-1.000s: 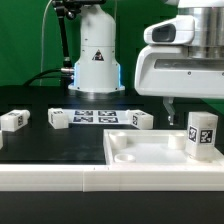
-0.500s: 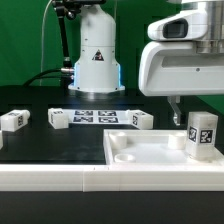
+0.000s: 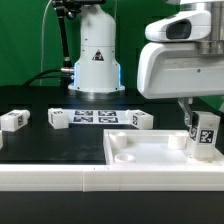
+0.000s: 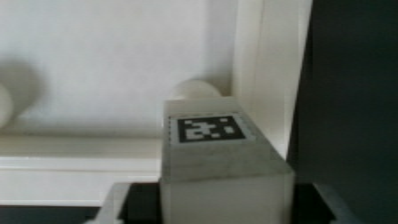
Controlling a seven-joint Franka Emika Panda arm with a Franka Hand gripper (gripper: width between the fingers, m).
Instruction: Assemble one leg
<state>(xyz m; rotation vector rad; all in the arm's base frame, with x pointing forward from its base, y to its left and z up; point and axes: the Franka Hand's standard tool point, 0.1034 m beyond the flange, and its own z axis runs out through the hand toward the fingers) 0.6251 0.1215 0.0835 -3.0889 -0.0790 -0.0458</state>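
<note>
The leg (image 3: pixel 205 135), a small white post with a black-and-white tag, stands slightly tilted at the right end of the large white panel (image 3: pixel 145 152) in the exterior view. My gripper (image 3: pixel 192 130) reaches down from above and its grey fingers (image 3: pixel 187 122) sit against the leg's sides. In the wrist view the leg (image 4: pixel 222 160) fills the space between the jaws of my gripper (image 4: pixel 222 208) with no gap showing, tag facing up. A round recess (image 4: pixel 196 90) of the panel (image 4: pixel 107 60) lies just behind it.
Three more small white tagged posts lie on the black table: one (image 3: pixel 12 120) at the exterior view's left, two (image 3: pixel 59 119) (image 3: pixel 140 119) flanking the marker board (image 3: pixel 97 116). The robot base (image 3: pixel 97 55) rises behind them.
My gripper has moved toward the exterior view's right and closed on the leg. The leg, upright before, now leans slightly.
</note>
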